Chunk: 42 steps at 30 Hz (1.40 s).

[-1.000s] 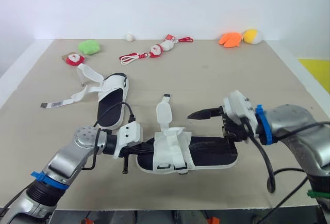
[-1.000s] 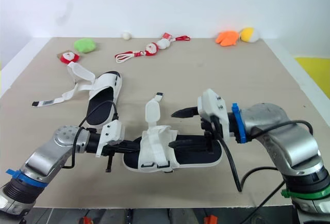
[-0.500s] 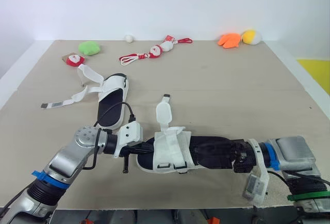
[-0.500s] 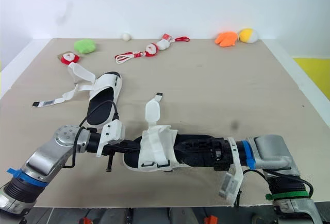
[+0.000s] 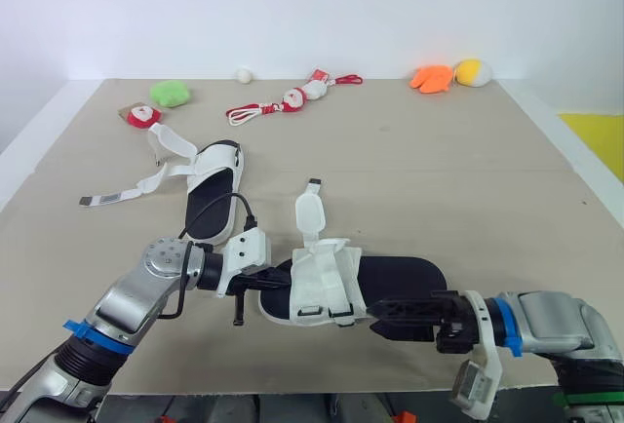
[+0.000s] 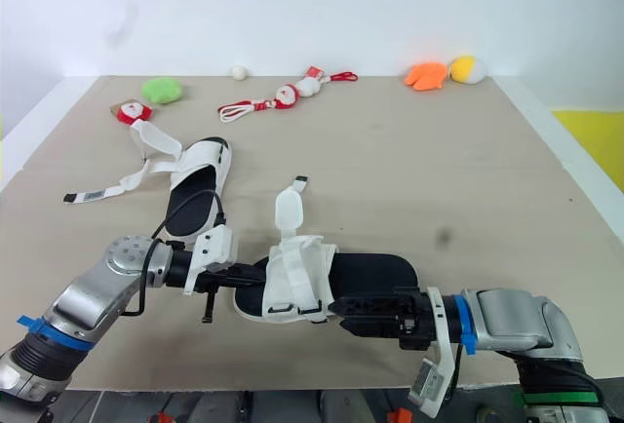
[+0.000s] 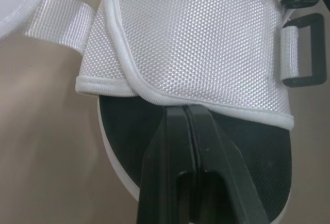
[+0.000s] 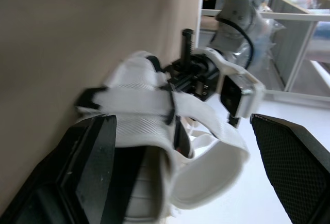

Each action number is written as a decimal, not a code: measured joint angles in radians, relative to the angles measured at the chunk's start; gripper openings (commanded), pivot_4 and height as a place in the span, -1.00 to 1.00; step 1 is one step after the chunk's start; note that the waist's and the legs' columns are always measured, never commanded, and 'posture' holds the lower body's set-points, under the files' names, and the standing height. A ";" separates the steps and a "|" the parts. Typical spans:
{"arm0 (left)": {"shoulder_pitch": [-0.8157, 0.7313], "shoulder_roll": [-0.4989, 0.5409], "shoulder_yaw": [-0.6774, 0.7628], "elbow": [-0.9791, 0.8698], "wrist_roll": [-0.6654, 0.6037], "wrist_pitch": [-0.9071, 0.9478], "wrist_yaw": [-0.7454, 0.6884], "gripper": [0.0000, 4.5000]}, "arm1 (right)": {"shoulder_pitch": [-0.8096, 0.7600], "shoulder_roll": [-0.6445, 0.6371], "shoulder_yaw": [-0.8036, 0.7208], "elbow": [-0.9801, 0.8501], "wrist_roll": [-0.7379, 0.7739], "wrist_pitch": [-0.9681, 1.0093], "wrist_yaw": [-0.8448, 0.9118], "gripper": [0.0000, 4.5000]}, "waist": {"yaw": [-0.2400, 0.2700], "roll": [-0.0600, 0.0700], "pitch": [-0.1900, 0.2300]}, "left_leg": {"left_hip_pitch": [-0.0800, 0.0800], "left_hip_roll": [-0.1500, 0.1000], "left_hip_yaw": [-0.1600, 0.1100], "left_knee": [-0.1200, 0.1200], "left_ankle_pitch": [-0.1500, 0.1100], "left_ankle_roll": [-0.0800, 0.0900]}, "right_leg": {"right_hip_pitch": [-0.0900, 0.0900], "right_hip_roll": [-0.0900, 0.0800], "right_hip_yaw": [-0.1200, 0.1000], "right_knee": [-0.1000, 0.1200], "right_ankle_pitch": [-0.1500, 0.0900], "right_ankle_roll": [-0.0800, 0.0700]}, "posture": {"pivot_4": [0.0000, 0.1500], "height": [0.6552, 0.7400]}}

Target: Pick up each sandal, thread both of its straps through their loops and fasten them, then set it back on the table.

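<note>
At the table's (image 5: 468,179) front edge, the right gripper (image 5: 380,312) gapes wide, empty, tips just beside the near sandal's (image 5: 390,277) black loops (image 7: 301,48), likely lining up a strap. The left gripper (image 7: 184,111), pinched together, presses the footbed, probably steadying it. Farther left, the second sandal (image 5: 213,189) lies unfastened.

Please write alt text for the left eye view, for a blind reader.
A white sandal with a black sole lies on a table between two grippers: the left gripper, shut, at one end, the right gripper, open, along its near side. A second sandal lies farther back, straps undone.
</note>
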 measured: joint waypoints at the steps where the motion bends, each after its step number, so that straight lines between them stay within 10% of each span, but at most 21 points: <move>1: 0.000 -0.001 0.000 0.001 0.000 0.000 0.001 -1.00 | 0.002 0.015 -0.016 -0.010 -0.070 0.000 -0.048 0.98 | 0.000 0.000 0.000 | 0.000 0.000 0.000 0.000 0.001 -0.002 | 0.000 0.000 0.000 0.000 0.000 0.000 | 1.00 1.00; 16: -0.003 -0.008 0.005 0.011 0.002 0.003 0.004 -1.00 | 0.032 -0.005 0.016 -0.179 -0.887 0.149 -0.899 0.98 | -0.003 -0.002 -0.001 | 0.001 -0.004 0.002 0.000 0.004 -0.005 | -0.002 -0.006 0.000 0.001 0.000 -0.001 | 1.00 1.00; 26: 0.002 -0.009 0.007 0.012 0.013 0.008 0.015 -1.00 | 0.089 -0.188 0.204 -0.207 -1.017 0.478 -1.228 0.98 | -0.033 -0.026 -0.009 | 0.002 -0.016 0.006 0.001 0.009 -0.001 | -0.001 -0.021 0.002 0.000 0.000 0.000 | 1.00 1.00; 42: -0.002 -0.018 0.008 0.031 0.033 0.021 0.026 -1.00 | 0.065 -0.295 0.460 -0.166 -1.005 0.806 -1.278 0.98 | -0.050 -0.051 -0.018 | 0.011 -0.015 0.005 0.001 0.010 0.000 | 0.008 -0.029 -0.004 -0.010 0.000 -0.001 | 1.00 1.00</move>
